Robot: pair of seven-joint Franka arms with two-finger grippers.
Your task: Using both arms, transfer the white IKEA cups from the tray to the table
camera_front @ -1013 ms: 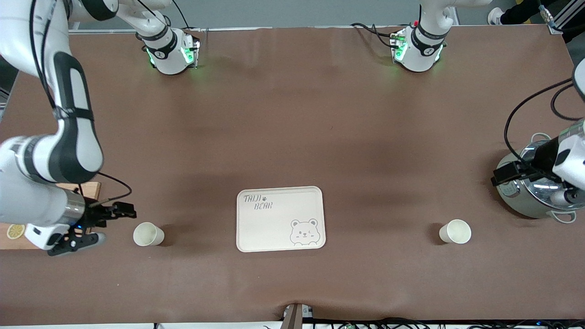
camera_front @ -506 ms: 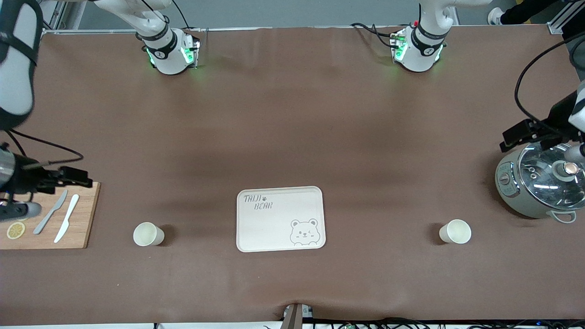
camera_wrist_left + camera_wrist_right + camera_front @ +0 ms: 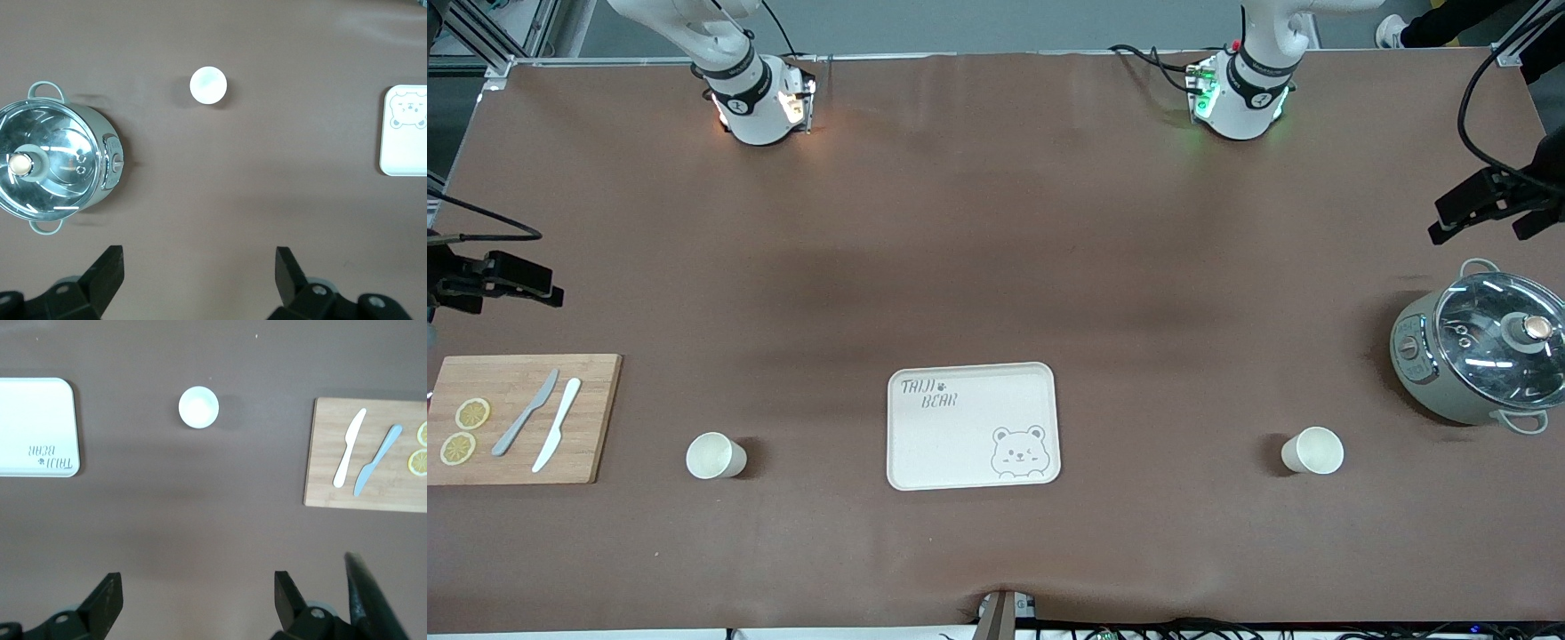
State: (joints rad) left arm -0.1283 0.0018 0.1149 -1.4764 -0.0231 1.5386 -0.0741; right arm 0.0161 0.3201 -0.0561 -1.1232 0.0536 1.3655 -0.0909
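Two white IKEA cups stand upright on the brown table, level with the cream bear tray (image 3: 960, 453). One cup (image 3: 716, 455) is toward the right arm's end and shows in the right wrist view (image 3: 199, 407). The second cup (image 3: 1312, 450) is toward the left arm's end and shows in the left wrist view (image 3: 208, 85). My left gripper (image 3: 198, 257) is open and empty, high over the table beside the pot. My right gripper (image 3: 198, 580) is open and empty, high over the table beside the cutting board. In the front view only black parts of both hands show at the edges.
A steel pot with a glass lid (image 3: 1476, 356) stands at the left arm's end. A wooden cutting board (image 3: 596, 418) with two knives and lemon slices lies at the right arm's end. The tray lies between the cups.
Both hands have lifted and drawn back toward the table ends, uncovering the cutting board and the pot. The cups and tray have not moved.
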